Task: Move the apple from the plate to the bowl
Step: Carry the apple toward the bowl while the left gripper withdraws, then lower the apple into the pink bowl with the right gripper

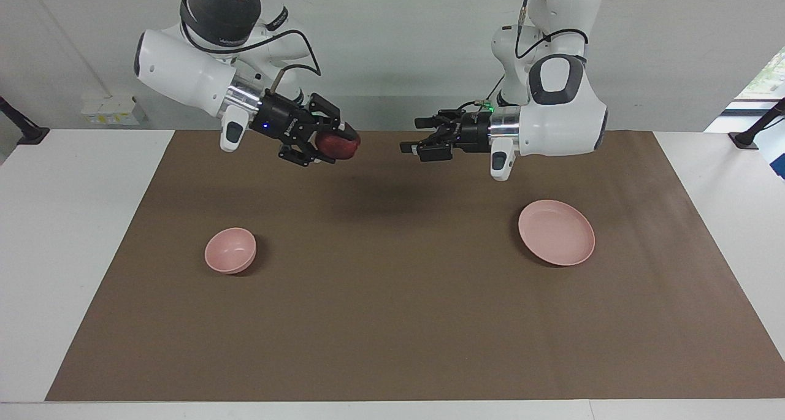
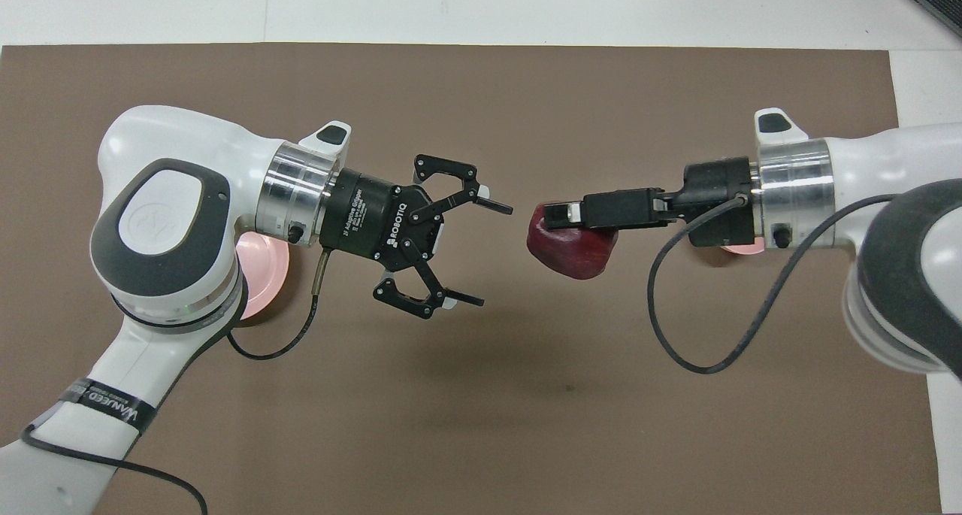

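Your right gripper point(image 1: 334, 143) is clamped on the apple point(image 1: 338, 145), holding it in the air above the middle of the counter point(image 1: 392, 322), off the plate point(image 1: 556, 232) and not yet in the bowl point(image 1: 230, 249). Your left gripper point(image 1: 412, 146) hangs with its fingers spread and nothing in them, facing the apple across a small gap, so it looks as if the left arm's part is done and it can wait. The plate sits bare toward the left arm's end of the counter; the bowl sits toward the right arm's end, well apart from the plate. Treat the apple as firm, fairly light and smooth-skinned: a round, waxy surface can roll or slip between flat pads, so I would want the pads across its widest part, not towards one edge as they seem to be in the overhead view point(image 2: 573, 240), and not near the stem dimple. It should stand a steady squeeze, though hard pressure or a drop may bruise it. The bowl is small and deep, so bring the apple low over its centre before you release.
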